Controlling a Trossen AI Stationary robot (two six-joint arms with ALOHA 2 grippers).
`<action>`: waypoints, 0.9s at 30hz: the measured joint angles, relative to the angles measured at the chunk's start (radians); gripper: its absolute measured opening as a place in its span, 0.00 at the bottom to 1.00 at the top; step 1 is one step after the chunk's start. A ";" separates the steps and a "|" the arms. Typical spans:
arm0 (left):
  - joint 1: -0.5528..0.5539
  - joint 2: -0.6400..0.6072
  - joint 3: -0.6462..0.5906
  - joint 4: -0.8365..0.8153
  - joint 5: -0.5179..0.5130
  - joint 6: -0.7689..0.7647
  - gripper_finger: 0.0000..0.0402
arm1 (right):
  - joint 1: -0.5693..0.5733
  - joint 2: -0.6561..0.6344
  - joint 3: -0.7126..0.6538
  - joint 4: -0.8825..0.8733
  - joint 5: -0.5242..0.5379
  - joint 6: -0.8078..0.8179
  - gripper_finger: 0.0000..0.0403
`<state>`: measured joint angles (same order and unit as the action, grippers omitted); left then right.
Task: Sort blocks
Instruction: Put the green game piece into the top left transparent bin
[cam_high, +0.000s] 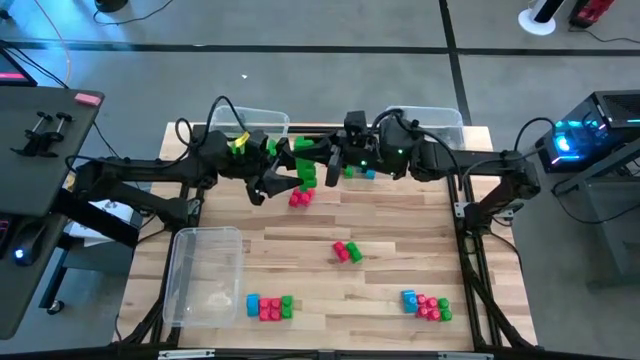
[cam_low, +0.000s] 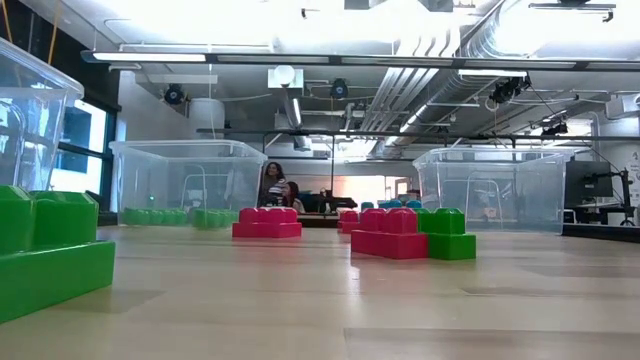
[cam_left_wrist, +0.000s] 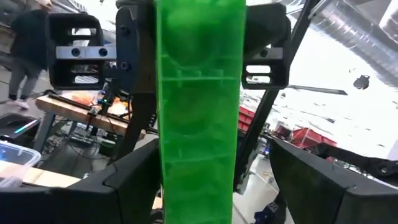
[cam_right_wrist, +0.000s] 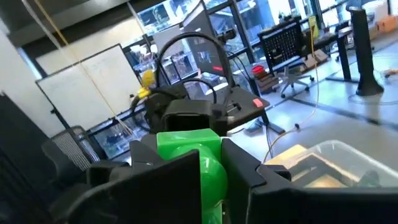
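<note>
At the table's near edge we see a cluster of blocks (cam_high: 269, 307), another (cam_high: 427, 305) to the right, and a red-green pair (cam_high: 347, 251) mid-table beside a clear bin (cam_high: 205, 275). Farther back, above a red block (cam_high: 299, 198), our left gripper (cam_high: 290, 170) and right gripper (cam_high: 325, 172) meet over the table's far side, both pinching a green block stack (cam_left_wrist: 199, 112) between them. Behind stand two more bins (cam_low: 185, 180), one holding green blocks (cam_low: 178, 216).
</note>
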<state>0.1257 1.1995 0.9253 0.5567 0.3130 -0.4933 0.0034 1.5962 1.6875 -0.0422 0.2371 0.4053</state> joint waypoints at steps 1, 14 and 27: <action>-0.004 0.000 0.000 -0.008 0.000 0.009 0.70 | -0.003 0.001 0.000 0.003 0.012 0.003 0.00; -0.021 0.001 0.000 -0.141 -0.185 0.057 0.55 | -0.004 0.023 0.000 0.001 0.043 0.013 0.00; 0.014 -0.017 0.000 -0.288 -0.166 0.081 0.25 | -0.004 -0.011 0.000 0.012 0.085 -0.017 0.23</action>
<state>0.1401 1.1821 0.9257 0.2687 0.1465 -0.4127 -0.0002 1.5849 1.6871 -0.0301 0.3222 0.3881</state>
